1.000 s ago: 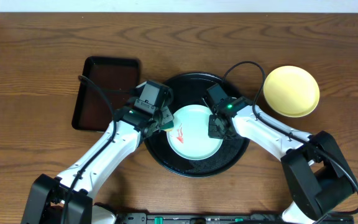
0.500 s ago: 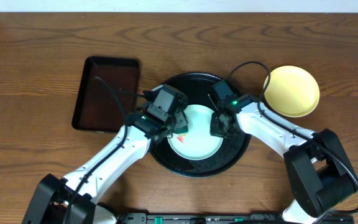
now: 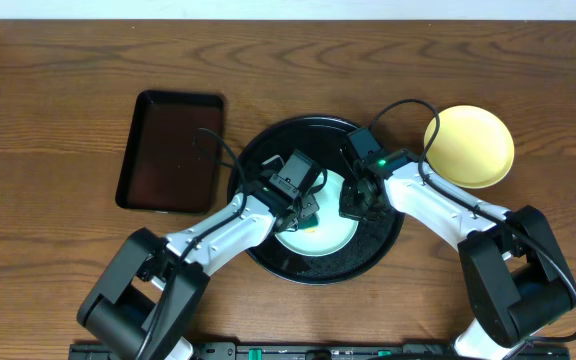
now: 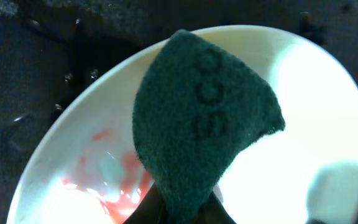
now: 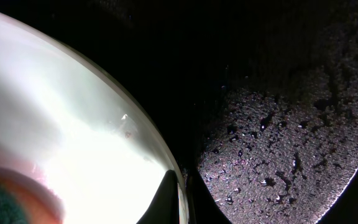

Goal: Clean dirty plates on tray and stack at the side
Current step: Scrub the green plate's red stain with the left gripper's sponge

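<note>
The pale plate (image 3: 320, 238) lay mid-way on the black tray (image 3: 380, 248), its right rim pinched by the right gripper (image 3: 354, 205). A green pad (image 4: 197, 124), clamped in the left gripper (image 3: 306, 210), was poised beside the red smear (image 4: 107, 177). That gripper had been at the plate's left edge a second earlier.

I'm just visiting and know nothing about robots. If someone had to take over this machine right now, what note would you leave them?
Left gripper: shut on the green scouring pad, over the pale plate.
Right gripper: shut on that plate's rim.
Pale plate lies in the black tray; yellow plate sits on the table right of it.
Done: yellow plate looks clean, off the tray.
Left: scrub off the red smear, then stack the pale plate with the yellow one.
</note>
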